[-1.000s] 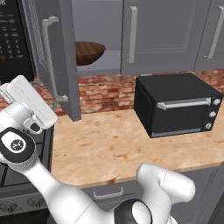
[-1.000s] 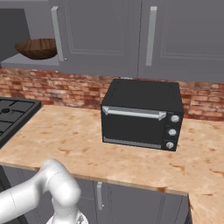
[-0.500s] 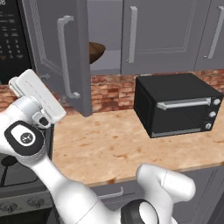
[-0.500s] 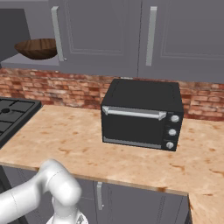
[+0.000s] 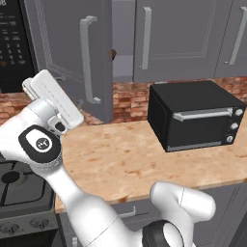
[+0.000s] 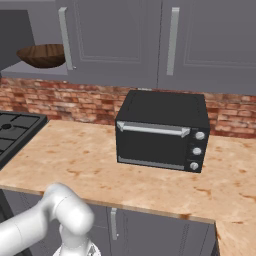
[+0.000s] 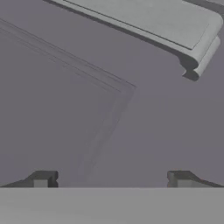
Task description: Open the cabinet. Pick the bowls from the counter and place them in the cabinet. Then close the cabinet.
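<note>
The cabinet's left door (image 5: 67, 53) stands partly swung out over the counter (image 5: 120, 159), and its right door (image 5: 173, 38) is shut. A dark-brown wooden bowl (image 6: 42, 55) sits on the cabinet shelf. From the left, a sliver of that bowl (image 5: 113, 54) peeks past the door's edge. My white hand (image 5: 50, 99) is just left of the door's lower part. My gripper (image 7: 112, 179) is open and faces the door's grey panelled front (image 7: 78, 100) at close range. The silver bar handle (image 7: 175, 30) is beyond the fingertips. Nothing is between the fingers.
A black toaster oven (image 5: 195, 116) stands on the counter's right half against the red brick wall (image 6: 75, 97). A black gas stove (image 6: 12, 132) lies left of the counter, with a black microwave (image 5: 12, 43) above it. Grey drawers (image 6: 150, 232) run below the counter.
The left door has swung to the right, toward shut, and covers most of the bowl in the left base view. My hand has followed it to the right.
</note>
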